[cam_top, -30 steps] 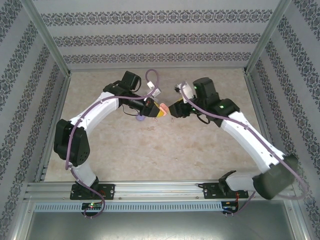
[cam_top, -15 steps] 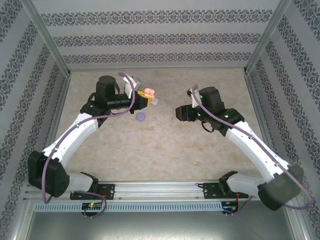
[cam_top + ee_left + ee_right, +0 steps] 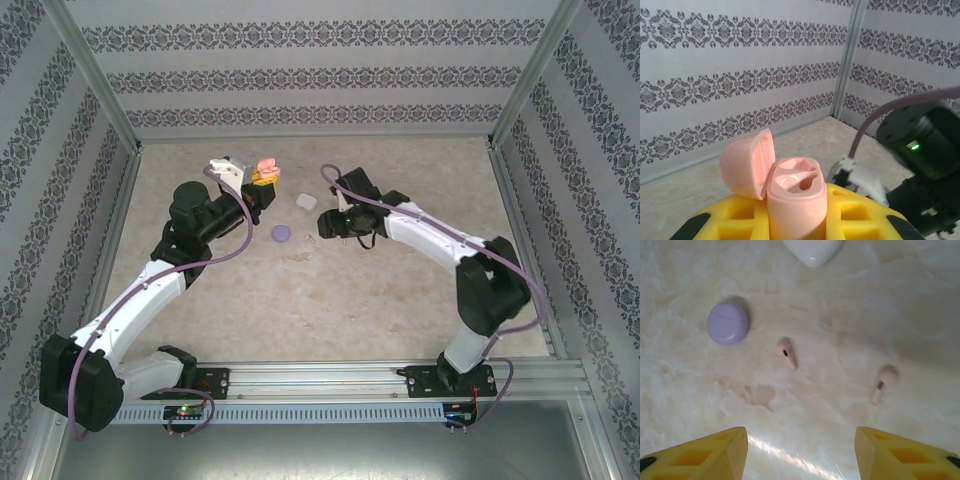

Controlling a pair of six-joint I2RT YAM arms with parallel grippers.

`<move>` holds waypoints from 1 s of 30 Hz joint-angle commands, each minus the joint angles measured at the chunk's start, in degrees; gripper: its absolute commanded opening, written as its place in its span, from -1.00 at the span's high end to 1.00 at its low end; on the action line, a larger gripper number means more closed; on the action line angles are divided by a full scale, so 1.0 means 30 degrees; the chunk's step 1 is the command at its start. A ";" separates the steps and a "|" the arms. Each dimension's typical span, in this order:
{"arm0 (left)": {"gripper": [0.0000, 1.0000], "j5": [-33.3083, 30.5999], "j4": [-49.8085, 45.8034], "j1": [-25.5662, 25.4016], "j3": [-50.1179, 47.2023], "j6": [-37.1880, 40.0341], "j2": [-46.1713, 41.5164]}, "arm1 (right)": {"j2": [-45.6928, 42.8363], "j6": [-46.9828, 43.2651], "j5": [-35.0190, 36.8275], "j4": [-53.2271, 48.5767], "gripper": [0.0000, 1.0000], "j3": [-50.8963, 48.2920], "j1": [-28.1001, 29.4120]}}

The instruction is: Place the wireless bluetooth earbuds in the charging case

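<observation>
My left gripper (image 3: 262, 180) is shut on an open pale pink charging case (image 3: 797, 197), held upright and raised at the back left. Its lid (image 3: 747, 162) is tipped back and both sockets are bare. Yellow fingers (image 3: 865, 216) press the case from both sides. My right gripper (image 3: 800, 455) hangs open above the table, nothing between its yellow fingertips (image 3: 715, 452). Beyond it lie two pale pink earbuds, one (image 3: 786, 353) near the middle and one (image 3: 883, 383) to the right, both flat on the table. In the top view the right gripper (image 3: 323, 227) is beside the purple case.
A round purple closed case (image 3: 728, 323) (image 3: 282, 233) and a white closed case (image 3: 813, 250) (image 3: 306, 201) rest on the marble tabletop (image 3: 400, 290). Patterned walls and metal posts (image 3: 850, 55) ring the table. The right arm (image 3: 920, 145) is well apart from the left gripper.
The left arm has swung back and left, carrying the pink case away from the centre. The right arm has reached left and lowered over the earbuds.
</observation>
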 commanded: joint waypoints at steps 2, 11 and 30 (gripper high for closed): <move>1.00 -0.0744 0.2355 -0.0053 -0.0355 -0.0931 -0.0486 | 0.2313 -0.0829 0.0559 -0.1194 -0.13 0.2584 0.0569; 1.00 -0.2700 0.5314 -0.0033 -0.1950 -0.2244 -0.1012 | 0.6021 -0.1955 0.1680 -0.3036 -0.11 0.6203 0.1429; 1.00 -0.2830 0.5604 -0.0034 -0.2518 -0.3341 -0.1917 | 0.9783 -0.2956 0.2626 -0.4599 -0.02 0.9548 0.1924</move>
